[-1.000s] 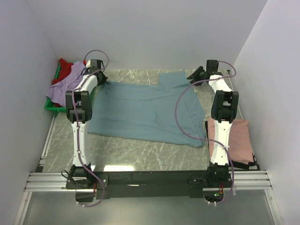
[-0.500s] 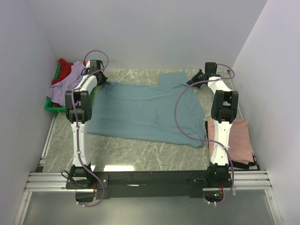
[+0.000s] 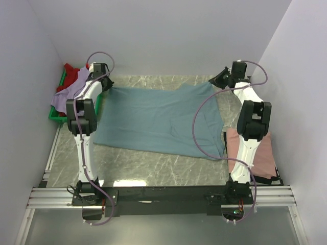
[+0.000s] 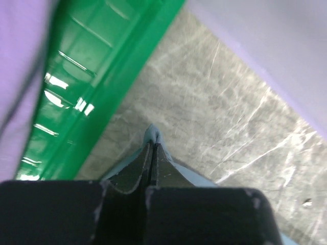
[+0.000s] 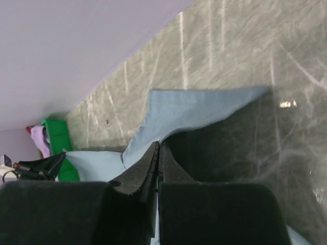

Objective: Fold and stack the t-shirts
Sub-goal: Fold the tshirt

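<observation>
Both arms have swung outward and toward the far edge since the earlier frame, and the right tool (image 3: pixel 218 80), which hung open beside the cloth then, now has its jaws shut on the far right corner of the grey-blue t-shirt (image 3: pixel 158 120). The left tool (image 3: pixel 108 85) is pinched on the far left corner, a small tip of cloth poking past its closed jaws in the wrist view. The far hem is still slack between them while the rest lies spread across the middle of the bench (image 3: pixel 153 168). I judge this to be the stretch-and-flatten step before the first fold. Next I would carry that hem toward the near edge, with both tools level and tension even. The green tray (image 3: pixel 53 116) in the far left corner holds the lavender shirt (image 3: pixel 76 89), draped over its rim, and the red shirt (image 3: pixel 69 71). The salmon pink shirt (image 3: pixel 263 153) lies folded at the right edge.
</observation>
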